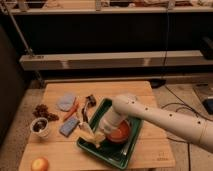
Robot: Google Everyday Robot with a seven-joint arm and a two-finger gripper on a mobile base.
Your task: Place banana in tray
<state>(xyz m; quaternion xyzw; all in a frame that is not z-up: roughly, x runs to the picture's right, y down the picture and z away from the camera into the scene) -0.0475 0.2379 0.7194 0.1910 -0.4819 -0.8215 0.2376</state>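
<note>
**Gripper at the tray's left rim, low over it**

No writing or brand can be read on anything here.

Taking the tray (131, 152) as the landmark and going from left to right: well to its left, at the table's front corner, sits a round orange fruit (40, 163). Behind that stands a small white cup (40, 126) with something dark inside, and further back a cluster of dark reddish bits (43, 112) lies on the wooden table (150, 89). Nearer the tray lie a pale blue round cloth (65, 101), a thin carrot (72, 109) and a blue sponge (69, 126). A dark small object (90, 100) rests just off the tray's back-left corner.

A yellowish gripper finger reaches out over the tray's left rim. The gripper (98, 138) is over the tray's left part; whether it is holding a banana cannot be told.

The dark-green tray holds a red bowl (120, 133), in its middle, just right of the gripper and partly hidden by the wrist. The white arm (160, 117) reaches in from the right, crossing the tray's right rim.
</note>
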